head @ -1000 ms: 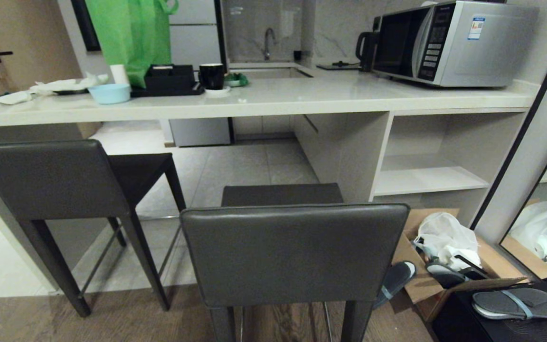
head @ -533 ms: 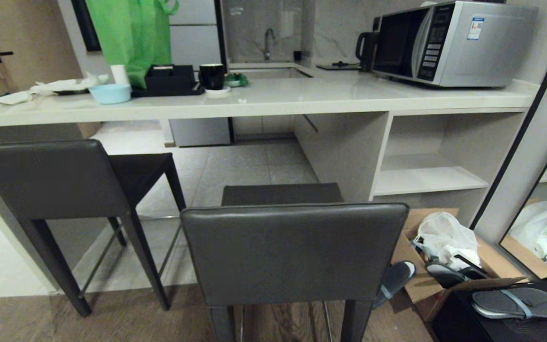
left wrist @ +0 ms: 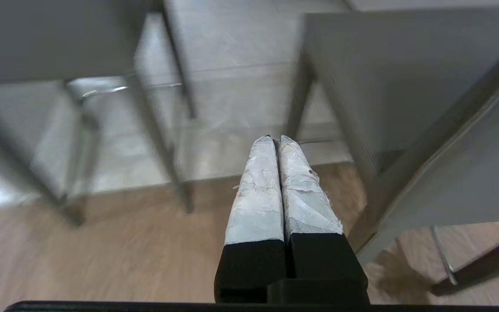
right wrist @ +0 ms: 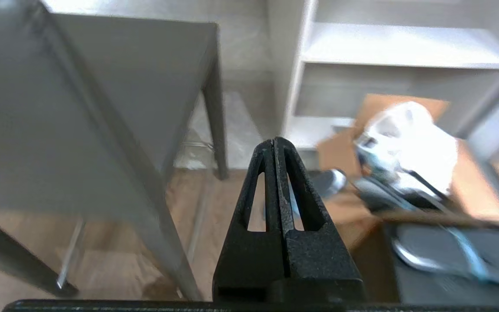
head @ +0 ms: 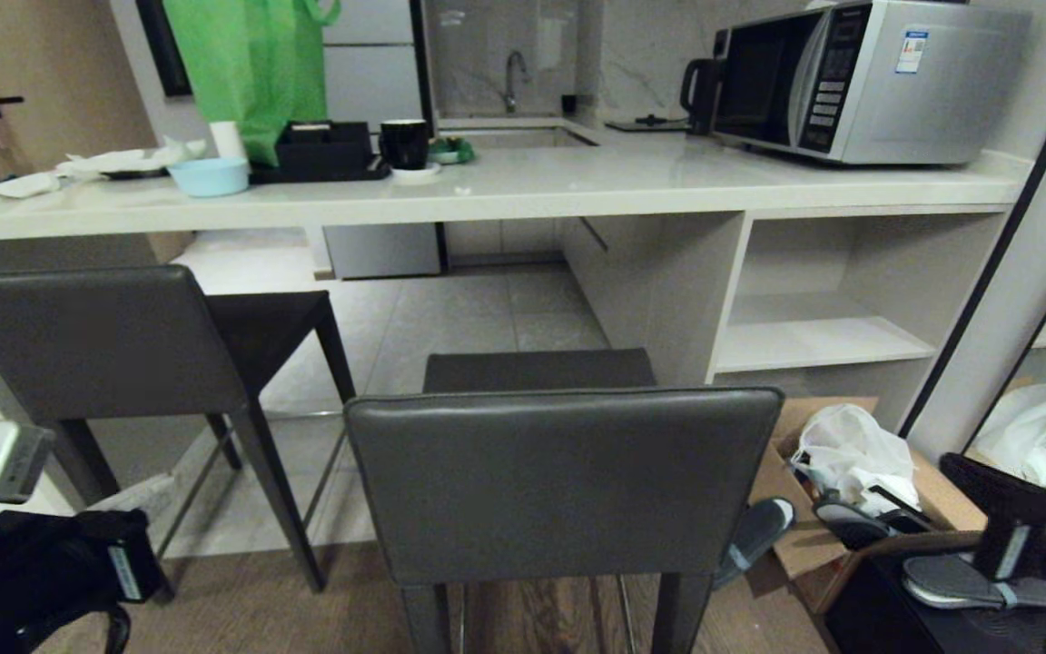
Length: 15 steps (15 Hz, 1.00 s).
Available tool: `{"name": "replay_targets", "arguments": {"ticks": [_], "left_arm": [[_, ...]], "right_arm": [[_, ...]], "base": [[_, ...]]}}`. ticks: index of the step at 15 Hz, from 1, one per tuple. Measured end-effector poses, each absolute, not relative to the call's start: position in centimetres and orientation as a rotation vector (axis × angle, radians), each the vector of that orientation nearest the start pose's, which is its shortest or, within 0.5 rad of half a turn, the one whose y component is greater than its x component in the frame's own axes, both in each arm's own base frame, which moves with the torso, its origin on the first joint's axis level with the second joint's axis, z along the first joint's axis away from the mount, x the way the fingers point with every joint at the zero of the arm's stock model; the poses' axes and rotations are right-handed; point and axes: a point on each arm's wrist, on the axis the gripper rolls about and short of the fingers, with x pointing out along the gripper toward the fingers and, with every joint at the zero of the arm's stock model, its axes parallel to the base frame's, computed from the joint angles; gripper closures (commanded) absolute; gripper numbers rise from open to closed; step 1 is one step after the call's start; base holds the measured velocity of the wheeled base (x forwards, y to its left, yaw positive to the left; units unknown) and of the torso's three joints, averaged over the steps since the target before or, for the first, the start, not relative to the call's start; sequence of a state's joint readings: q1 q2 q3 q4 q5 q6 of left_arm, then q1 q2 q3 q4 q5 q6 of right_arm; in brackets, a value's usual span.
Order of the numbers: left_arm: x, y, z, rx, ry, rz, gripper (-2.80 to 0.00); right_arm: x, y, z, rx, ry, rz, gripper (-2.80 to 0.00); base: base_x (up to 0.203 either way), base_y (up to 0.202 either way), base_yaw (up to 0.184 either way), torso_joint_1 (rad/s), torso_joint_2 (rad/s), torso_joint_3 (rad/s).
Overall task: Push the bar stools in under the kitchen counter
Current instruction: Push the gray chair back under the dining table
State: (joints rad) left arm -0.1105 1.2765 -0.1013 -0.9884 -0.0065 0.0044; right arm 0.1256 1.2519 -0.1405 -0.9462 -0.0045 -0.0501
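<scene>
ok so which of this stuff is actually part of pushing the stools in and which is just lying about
Part of the job:
- near stool, pulled out from the counter
- far stool, on the left
- counter
- left gripper, shut
- right gripper, shut

Just lying about:
- microwave
- green bag
- blue bowl
- black mug
- cardboard box
- slipper

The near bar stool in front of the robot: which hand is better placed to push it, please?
Probably the left hand: shut, it hangs between the two stools, the near bar stool close beside it. The right hand, also shut, faces the cardboard box.
</scene>
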Motion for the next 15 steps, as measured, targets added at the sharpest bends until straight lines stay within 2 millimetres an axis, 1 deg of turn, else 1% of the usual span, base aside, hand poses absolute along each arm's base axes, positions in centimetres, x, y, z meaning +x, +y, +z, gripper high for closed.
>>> {"name": "replay_targets", "arguments": {"ticks": [1, 3, 6, 8, 9, 12, 15], "left_arm": [[16.0, -2.6, 13.0, 0.022, 0.181, -0.161, 0.0], [17.3, -4.5, 12.1, 0.034, 0.165, -0.239, 0.0], [18.8, -6.6, 10.6, 0.057, 0.199, -0.266, 0.0], [19.8, -7.9, 10.4, 0.055, 0.147, -0.252, 0.0], [20.1, -8.4, 10.3, 0.052, 0.126, -0.253, 0.0], [20.4, -8.9, 9.5, 0.061, 0.149, -0.252, 0.0], [20.6, -9.3, 9.2, 0.062, 0.161, -0.266, 0.0]], "right_arm": [[16.4, 2.7, 14.1, -0.054, 0.15, 0.146, 0.0], [18.3, 4.2, 13.1, -0.046, 0.135, 0.19, 0.0], [20.3, 6.1, 11.6, -0.053, 0.146, 0.227, 0.0], [21.5, 7.0, 10.5, -0.06, 0.146, 0.211, 0.0], [22.1, 7.3, 10.1, -0.06, 0.137, 0.206, 0.0], [23.4, 8.0, 8.7, -0.067, 0.158, 0.203, 0.0], [24.4, 8.5, 8.4, -0.067, 0.151, 0.209, 0.0]], "base": [[0.0, 0.0, 0.0, 0.0, 0.0, 0.0], [0.0, 0.0, 0.0, 0.0, 0.0, 0.0], [0.0, 0.0, 0.0, 0.0, 0.0, 0.0], [0.0, 0.0, 0.0, 0.0, 0.0, 0.0], [0.0, 0.0, 0.0, 0.0, 0.0, 0.0], [0.0, 0.0, 0.0, 0.0, 0.0, 0.0], [0.0, 0.0, 0.0, 0.0, 0.0, 0.0]]}}
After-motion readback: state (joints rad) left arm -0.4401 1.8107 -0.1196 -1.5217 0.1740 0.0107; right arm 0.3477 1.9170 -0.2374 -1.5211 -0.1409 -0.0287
